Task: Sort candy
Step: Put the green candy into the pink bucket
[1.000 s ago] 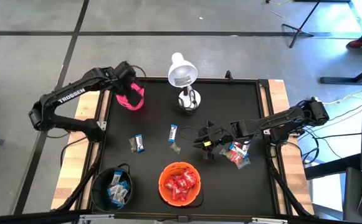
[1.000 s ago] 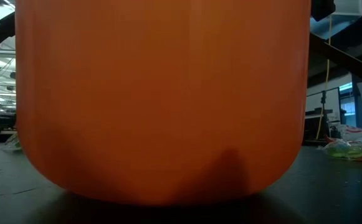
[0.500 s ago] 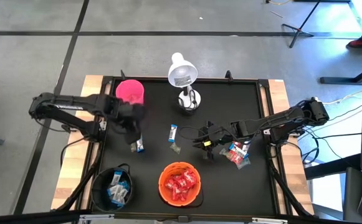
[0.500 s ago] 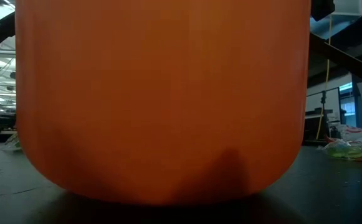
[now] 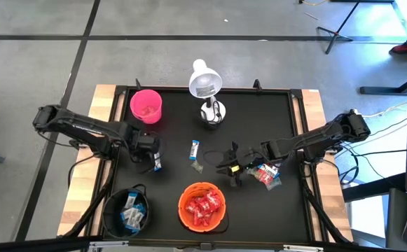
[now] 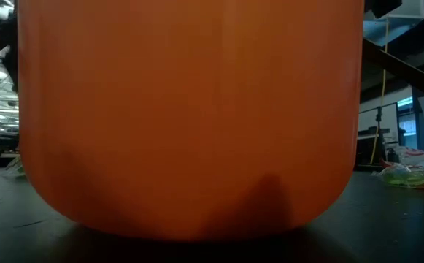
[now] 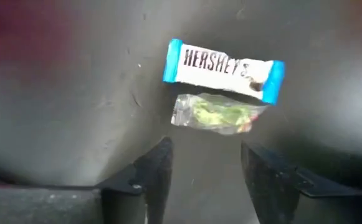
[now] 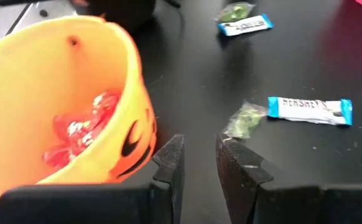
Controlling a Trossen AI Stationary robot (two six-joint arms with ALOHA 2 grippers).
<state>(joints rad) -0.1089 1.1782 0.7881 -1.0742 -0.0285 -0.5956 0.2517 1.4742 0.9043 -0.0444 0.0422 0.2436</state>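
Grey concrete floor is surrounding the black table [image 5: 259,112] we are working at, its wooden edges showing on both sides. Our left gripper [image 7: 202,177] is hovering low with its fingers [image 7: 152,174] spread apart and holding nothing; just ahead of them a clear-wrapped green candy [image 7: 215,113] is lying on the mat, touching a blue-and-white bar [image 7: 223,70] that reads "HERSHEY'S". From above, this pair [image 5: 154,162] is sitting at the left gripper's tip, near the pink cup [image 5: 146,106]. "TROSSEN" lettering on the arm is not readable now. Our right gripper [image 8: 198,163] is resting near the table's middle, fingers narrowly parted with nothing between them. Beyond it a second green candy [image 8: 245,119] and a second Hershey's bar [image 8: 309,110] are lying just beside each other. Red candies [image 5: 203,206] are filling the orange bowl [image 5: 183,210], blue-and-white ones are sitting in the black bowl [image 5: 112,217], and a mixed pile [image 5: 267,175] is lying beside the right arm. A white lamp [image 5: 204,82] is standing at the far edge.
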